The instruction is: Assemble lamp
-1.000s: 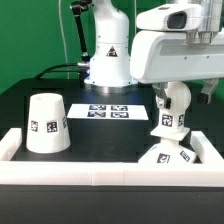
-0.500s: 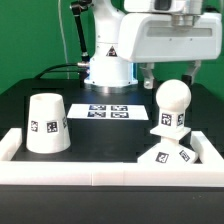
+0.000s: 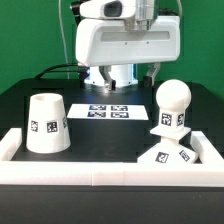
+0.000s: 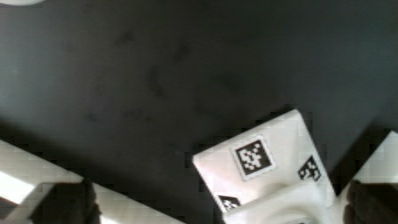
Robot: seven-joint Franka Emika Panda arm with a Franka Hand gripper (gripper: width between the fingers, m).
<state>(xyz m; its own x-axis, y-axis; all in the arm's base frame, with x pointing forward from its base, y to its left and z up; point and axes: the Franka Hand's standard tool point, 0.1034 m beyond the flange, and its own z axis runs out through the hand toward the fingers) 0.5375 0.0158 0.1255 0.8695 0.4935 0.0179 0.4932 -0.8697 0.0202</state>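
Observation:
The round bulb [image 3: 171,101] stands upright by its neck on the flat square base [image 3: 168,156], at the exterior view's right by the front rail. The tapered shade [image 3: 47,123] stands mouth down at the left. My gripper [image 3: 130,76] hangs above the front middle of the table, up and to the left of the bulb, open and empty. In the wrist view my gripper [image 4: 217,200] has its dark fingers [image 4: 61,205] wide apart with nothing between them. A white tagged part [image 4: 267,165] lies below; I cannot tell which part it is.
The marker board [image 3: 110,111] lies flat at the table's middle. A white rail [image 3: 90,171] frames the front and sides of the black table. The arm's base [image 3: 108,70] stands at the back. A white strip [image 4: 27,170] shows in the wrist view.
The gripper has moved from over the bulb toward the exterior view's left and back. The bulb stays standing on the base, free of the gripper.

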